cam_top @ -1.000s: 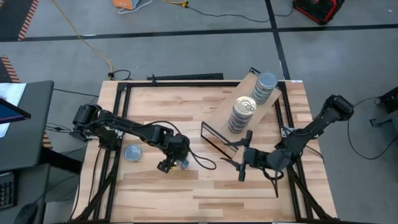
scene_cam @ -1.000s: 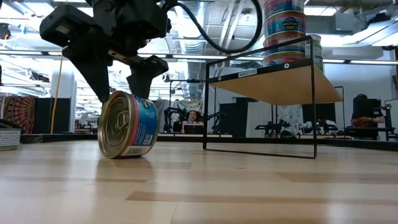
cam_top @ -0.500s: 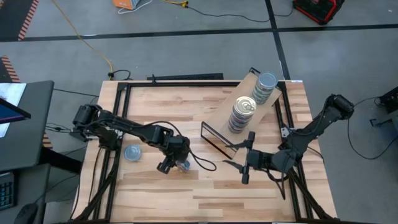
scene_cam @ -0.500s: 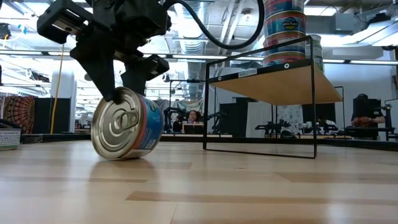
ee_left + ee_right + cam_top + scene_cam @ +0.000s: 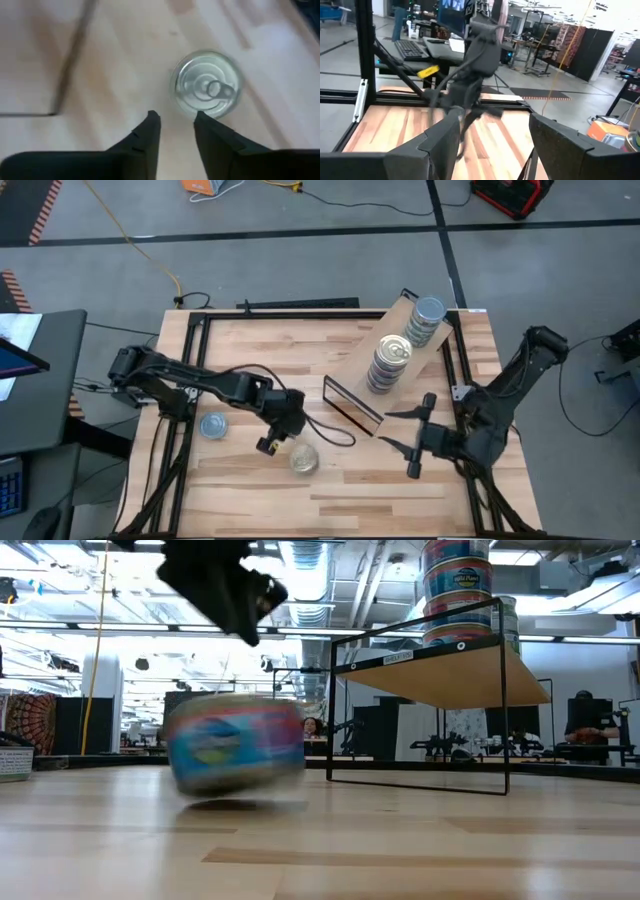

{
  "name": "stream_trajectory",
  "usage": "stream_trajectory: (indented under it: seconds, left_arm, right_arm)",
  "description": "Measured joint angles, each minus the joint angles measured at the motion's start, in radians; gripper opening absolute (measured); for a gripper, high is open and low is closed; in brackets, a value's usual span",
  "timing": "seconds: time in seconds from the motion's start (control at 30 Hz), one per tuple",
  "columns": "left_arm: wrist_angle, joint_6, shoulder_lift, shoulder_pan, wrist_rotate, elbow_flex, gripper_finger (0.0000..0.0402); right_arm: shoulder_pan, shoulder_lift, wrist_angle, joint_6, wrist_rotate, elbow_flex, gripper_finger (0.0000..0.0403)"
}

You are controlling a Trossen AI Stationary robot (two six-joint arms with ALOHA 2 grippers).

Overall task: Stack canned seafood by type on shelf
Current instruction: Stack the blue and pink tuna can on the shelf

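Observation:
A gold-lidded tin (image 5: 304, 460) lies flat on the table, lid up, just beyond the fingertips of my left gripper (image 5: 176, 117) and clear of them; it shows blurred in the low view (image 5: 235, 745). The left gripper (image 5: 270, 444) hangs above the table, slanting down, its fingers a narrow gap apart with nothing between them. A blue-lidded tin (image 5: 212, 425) rests flat at the table's left. On the shelf (image 5: 352, 366) stand a gold-lidded stack (image 5: 390, 362) and a blue-lidded stack (image 5: 425, 320). My right gripper (image 5: 412, 445) is open and holds nothing, near the shelf's near end.
The shelf's black wire frame (image 5: 415, 710) stands right of the loose tin in the low view. A black cable (image 5: 325, 435) trails over the table beside the left gripper. Bare wood lies along the table's near edge (image 5: 330, 515).
My left gripper has narrowed its fingers on the tin that stood on its edge, and the tin has turned and come out from between them. It now lies lid up, a little nearer the table's near edge. The left gripper has risen. My right gripper has swung toward the table's right edge.

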Motion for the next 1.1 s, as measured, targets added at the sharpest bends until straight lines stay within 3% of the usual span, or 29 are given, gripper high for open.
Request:
stream_trajectory:
  seconds: [0.1,0.2,0.27,0.43,0.5,0.87,1.1]
  left_arm:
    - [-0.004,-0.042,-0.023,0.017,-0.109,0.017,0.0078]
    - [-0.006,-0.128,-0.030,0.014,-0.059,0.019,0.0063]
    - [-0.003,-0.162,-0.024,-0.045,-0.074,0.019,0.0065]
    - [-0.005,-0.109,0.044,-0.246,-0.412,-0.004,0.0099]
    - [0.016,-0.113,0.064,-0.299,-0.493,-0.002,0.0119]
    - [0.153,0.013,0.212,-0.431,-0.513,-0.002,0.0246]
    - [0.196,0.108,0.299,-0.472,-0.497,-0.002,0.0260]
  right_arm:
    - [0.035,-0.001,-0.004,0.003,0.031,0.000,0.0271]
    - [0.043,0.003,-0.007,0.011,0.052,0.000,0.0271]
    - [0.041,0.005,-0.047,0.037,0.053,-0.001,0.0271]
    - [0.004,0.006,-0.127,0.105,0.054,-0.001,0.0271]
    - [-0.013,0.006,-0.124,0.111,0.054,-0.001,0.0271]
    - [-0.044,0.006,-0.123,0.198,0.047,-0.002,0.0271]
    - [-0.044,0.028,-0.113,0.216,0.046,-0.002,0.0271]
